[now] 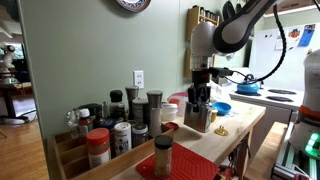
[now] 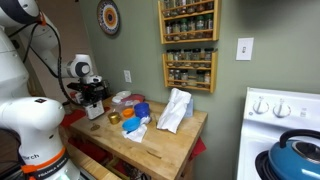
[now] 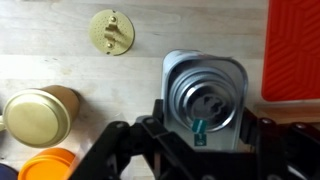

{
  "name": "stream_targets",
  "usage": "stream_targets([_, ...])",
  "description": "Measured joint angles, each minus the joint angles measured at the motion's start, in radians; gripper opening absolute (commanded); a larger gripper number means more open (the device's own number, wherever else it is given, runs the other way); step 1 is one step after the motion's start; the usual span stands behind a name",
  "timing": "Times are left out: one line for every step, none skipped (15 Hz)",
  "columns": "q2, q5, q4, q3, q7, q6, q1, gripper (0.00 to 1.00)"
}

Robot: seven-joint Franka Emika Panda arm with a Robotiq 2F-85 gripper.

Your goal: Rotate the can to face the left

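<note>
The can is a silvery-grey metal container seen from above in the wrist view, held upright just above the wooden countertop. My gripper straddles it, with one black finger against each side, and looks shut on it. In an exterior view the gripper points straight down onto the can near the back of the counter. In an exterior view the gripper is at the counter's left end, and the can is clearly visible under it.
A gold-lidded jar, an orange object and a small brass piece lie near the can. A red mat is to one side. Spice jars, a red-lidded jar, a blue bowl, a white cloth and a stove stand around.
</note>
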Motion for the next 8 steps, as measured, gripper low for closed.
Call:
stream_targets([0.005,-0.022,0.000,0.000,0.001,0.001,-0.003,0.41])
stream_targets([0.010,-0.045,-0.001,0.000,0.007,0.001,-0.005,0.41])
stream_targets([0.014,-0.066,-0.001,-0.001,0.015,0.001,-0.008,0.41])
stream_targets([0.019,-0.086,-0.001,-0.001,0.026,0.001,-0.010,0.41])
stream_targets([0.023,-0.099,-0.002,-0.001,0.034,0.001,-0.012,0.41])
stream_targets([0.028,-0.108,-0.002,-0.001,0.042,0.001,-0.012,0.41])
stream_targets([0.032,-0.117,-0.002,-0.001,0.049,0.001,-0.012,0.41])
stream_targets([0.036,-0.124,-0.002,-0.001,0.057,0.001,-0.012,0.41])
